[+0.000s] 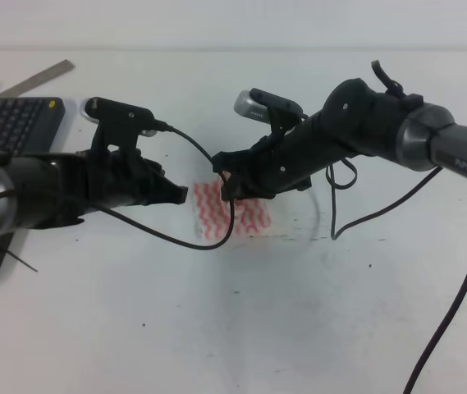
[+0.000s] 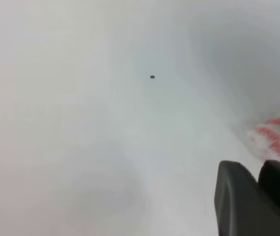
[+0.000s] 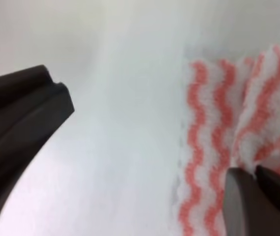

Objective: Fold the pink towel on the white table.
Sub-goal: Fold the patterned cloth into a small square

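The pink towel (image 1: 231, 215) lies as a small folded patch on the white table (image 1: 241, 328), white with pink-red wavy stripes. My right gripper (image 1: 231, 187) hovers low over its upper part and is closed on a fold. In the right wrist view both fingers are together at a raised fold of the towel (image 3: 213, 147), while my left gripper hangs over bare table. My left gripper (image 1: 180, 194) is just left of the towel's left edge. In the left wrist view both fingers show, beside the towel's corner (image 2: 277, 137), with nothing held.
A dark grey keyboard (image 1: 7, 123) lies at the far left with a metal ruler (image 1: 44, 75) behind it. Black cables (image 1: 217, 238) loop from both arms down near the towel. A small dark speck (image 2: 152, 76) marks the tabletop.
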You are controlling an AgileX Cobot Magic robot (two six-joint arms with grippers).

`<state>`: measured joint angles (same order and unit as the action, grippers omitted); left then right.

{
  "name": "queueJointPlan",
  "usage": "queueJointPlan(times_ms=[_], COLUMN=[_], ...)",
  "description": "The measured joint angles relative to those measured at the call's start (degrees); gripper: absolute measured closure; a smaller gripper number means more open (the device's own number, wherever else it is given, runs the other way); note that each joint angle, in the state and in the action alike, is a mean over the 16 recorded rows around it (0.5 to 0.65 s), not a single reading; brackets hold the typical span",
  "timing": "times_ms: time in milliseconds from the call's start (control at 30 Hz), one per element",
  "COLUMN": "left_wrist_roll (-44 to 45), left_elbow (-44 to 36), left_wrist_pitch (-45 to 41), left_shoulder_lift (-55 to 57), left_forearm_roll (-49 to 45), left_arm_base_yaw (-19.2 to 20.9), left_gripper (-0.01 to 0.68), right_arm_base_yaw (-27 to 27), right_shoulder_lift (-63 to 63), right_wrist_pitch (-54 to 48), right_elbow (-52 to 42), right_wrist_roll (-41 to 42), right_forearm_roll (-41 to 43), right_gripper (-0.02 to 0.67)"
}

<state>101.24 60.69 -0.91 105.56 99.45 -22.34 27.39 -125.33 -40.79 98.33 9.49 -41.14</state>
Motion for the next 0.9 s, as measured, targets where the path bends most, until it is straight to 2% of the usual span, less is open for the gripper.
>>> queueJointPlan(times_ms=[433,900], left_wrist_roll=[0.0,-0.4], left_elbow=[0.0,0.01], left_wrist_pitch=[-1.32,-5.12], left_shoulder_lift=[-0.49,-0.8], left_forearm_roll=[0.39,0.37], left_arm_base_yaw=[0.45,0.48], left_gripper=[0.621,0.63], right_arm_base_yaw=[0.01,0.0], right_shoulder_lift=[0.09,-0.1], right_wrist_pitch=[0.56,-1.26], right_elbow=[0.0,0.0], right_wrist_roll=[0.47,2.21], right_forearm_roll=[-1.24,-3.46], right_gripper=[0.494,0.47])
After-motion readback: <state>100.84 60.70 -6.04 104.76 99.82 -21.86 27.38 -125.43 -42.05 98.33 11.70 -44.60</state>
